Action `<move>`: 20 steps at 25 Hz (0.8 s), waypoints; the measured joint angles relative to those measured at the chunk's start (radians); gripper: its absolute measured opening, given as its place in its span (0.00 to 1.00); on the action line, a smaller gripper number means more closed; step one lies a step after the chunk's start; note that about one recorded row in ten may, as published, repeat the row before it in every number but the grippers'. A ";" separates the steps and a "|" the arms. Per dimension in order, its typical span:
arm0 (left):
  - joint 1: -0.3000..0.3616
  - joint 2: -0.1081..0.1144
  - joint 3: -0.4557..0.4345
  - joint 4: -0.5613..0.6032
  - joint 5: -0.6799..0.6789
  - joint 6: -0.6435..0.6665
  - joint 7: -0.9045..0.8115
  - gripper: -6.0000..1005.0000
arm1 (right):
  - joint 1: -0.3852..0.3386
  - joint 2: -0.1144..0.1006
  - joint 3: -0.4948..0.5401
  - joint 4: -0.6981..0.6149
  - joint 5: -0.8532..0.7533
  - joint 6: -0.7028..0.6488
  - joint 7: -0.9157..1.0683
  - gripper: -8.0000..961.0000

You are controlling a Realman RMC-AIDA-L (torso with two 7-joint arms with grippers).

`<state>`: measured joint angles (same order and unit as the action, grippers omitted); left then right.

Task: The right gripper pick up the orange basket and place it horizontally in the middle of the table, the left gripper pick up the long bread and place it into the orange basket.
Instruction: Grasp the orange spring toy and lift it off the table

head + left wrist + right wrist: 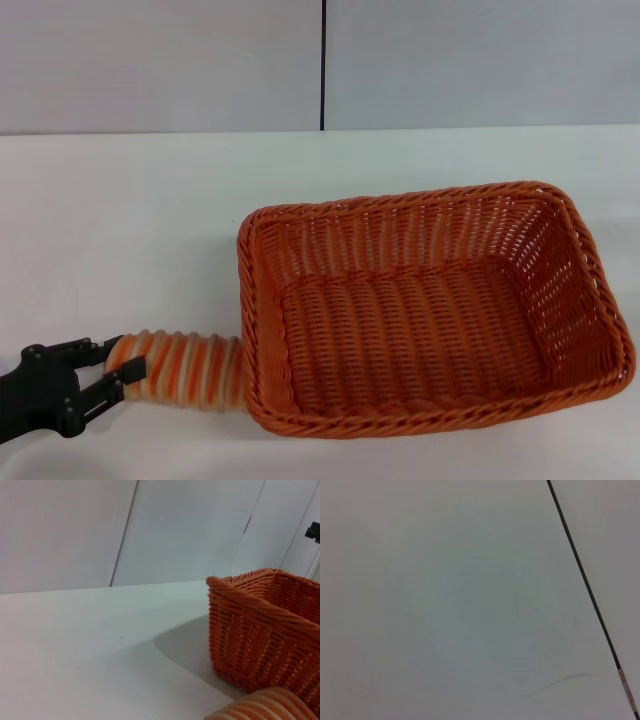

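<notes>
The orange basket point(430, 310) sits lengthwise across the middle of the table point(120, 220), and nothing lies inside it. The long bread point(185, 370) lies just off the basket's near left corner, touching its rim. My left gripper point(125, 362) comes in from the lower left and its two fingers clamp the bread's outer end. In the left wrist view the bread point(265, 707) shows at the edge below the basket point(260, 635). A small black piece of the right gripper point(314, 531) shows far off beyond the basket.
The white table stretches wide to the left of and behind the basket. A grey wall with a dark vertical seam point(323, 65) stands behind the table. The right wrist view shows only a pale panel with a dark line point(582, 575).
</notes>
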<state>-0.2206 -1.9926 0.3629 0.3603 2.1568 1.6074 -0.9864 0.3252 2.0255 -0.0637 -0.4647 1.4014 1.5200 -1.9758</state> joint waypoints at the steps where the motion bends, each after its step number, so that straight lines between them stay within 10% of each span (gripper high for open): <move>1: -0.001 0.000 0.000 0.000 0.000 0.000 0.000 0.38 | 0.000 0.000 0.001 0.000 0.000 0.000 0.000 0.45; 20: -0.005 0.000 0.001 0.002 0.000 0.001 0.000 0.24 | 0.000 0.001 0.007 0.012 0.000 -0.004 -0.009 0.45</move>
<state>-0.2256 -1.9926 0.3636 0.3621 2.1568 1.6088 -0.9864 0.3256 2.0263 -0.0567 -0.4525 1.4019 1.5162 -1.9852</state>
